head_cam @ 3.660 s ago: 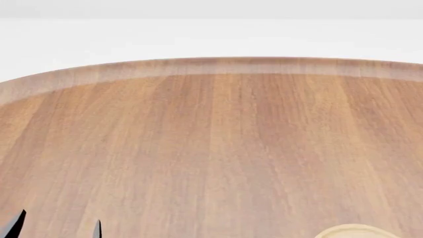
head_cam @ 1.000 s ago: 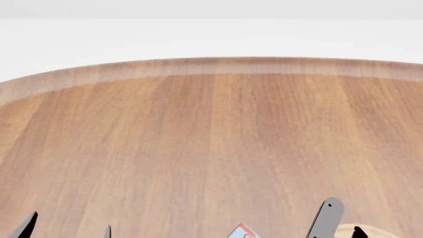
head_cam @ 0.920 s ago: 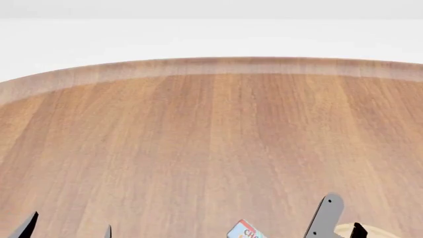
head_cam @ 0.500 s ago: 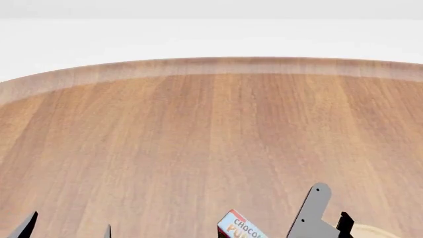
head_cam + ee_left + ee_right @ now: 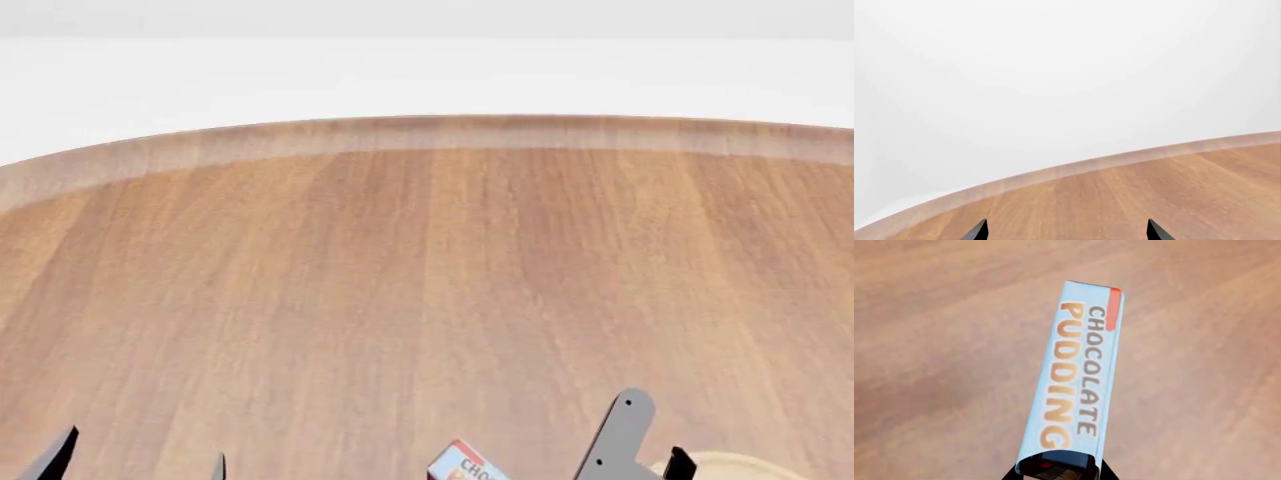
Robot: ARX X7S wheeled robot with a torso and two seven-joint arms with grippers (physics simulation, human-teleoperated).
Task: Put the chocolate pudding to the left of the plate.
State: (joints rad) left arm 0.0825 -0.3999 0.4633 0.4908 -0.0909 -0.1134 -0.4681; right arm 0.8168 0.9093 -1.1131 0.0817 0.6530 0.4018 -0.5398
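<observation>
- My left gripper (image 5: 140,460) sits at the far left bottom edge of the head view; only two dark fingertips (image 5: 59,452) poke in, set apart with bare table between them.
- In the left wrist view, the same left gripper (image 5: 1066,231) shows two black tips spread wide with nothing between them, so the jaws stand open and empty. The table (image 5: 1134,200) edge curves across, with white background beyond.
- The table (image 5: 400,280) is round and wood-grained, and it fills most of the head view.
- The chocolate pudding (image 5: 459,467) peeks in at bottom centre of the head view, tilted, with a light blue face, orange letters and a red corner. Most of it is cut off by the frame.
- In the right wrist view, the chocolate pudding (image 5: 1074,375) is a long blue face with "CHOCOLATE PUDDING" lettering. Its near end is pinched by my right gripper (image 5: 1057,471), so I'm gripping the box. I can't tell from here whether it's off the wood or touching it.
- A grey plate-like part of my right arm (image 5: 617,435) stands just right of the box in the head view.
- The plate (image 5: 747,466) is a pale tan sliver at bottom right, right of the arm part. The box lies to its left, near but apart.
</observation>
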